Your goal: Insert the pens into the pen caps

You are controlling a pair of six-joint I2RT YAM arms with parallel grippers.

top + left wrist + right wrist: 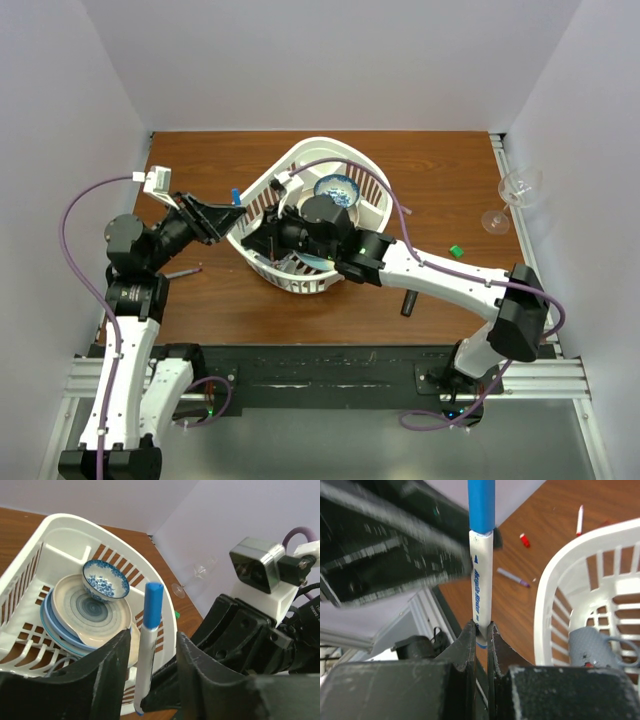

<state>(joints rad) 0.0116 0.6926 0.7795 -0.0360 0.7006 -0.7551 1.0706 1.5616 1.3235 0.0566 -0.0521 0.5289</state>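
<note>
Pen [481,595] with a blue cap [481,505] stands upright, its lower end clenched in my right gripper [480,635]. My left gripper [150,647] is unclenched, jaws apart either side of the barrel. All this is just outside the basket [60,525] rim. Beyond the basket, a red cap [524,540] and a purple-tipped pen [512,577] lie on the table [555,535].

I see a white slotted basket [335,143] on the wooden table [200,170]. It holds a blue-patterned bowl [105,580] resting on stacked plates [95,612]. A wine glass [512,195] stands upright by the right wall.
</note>
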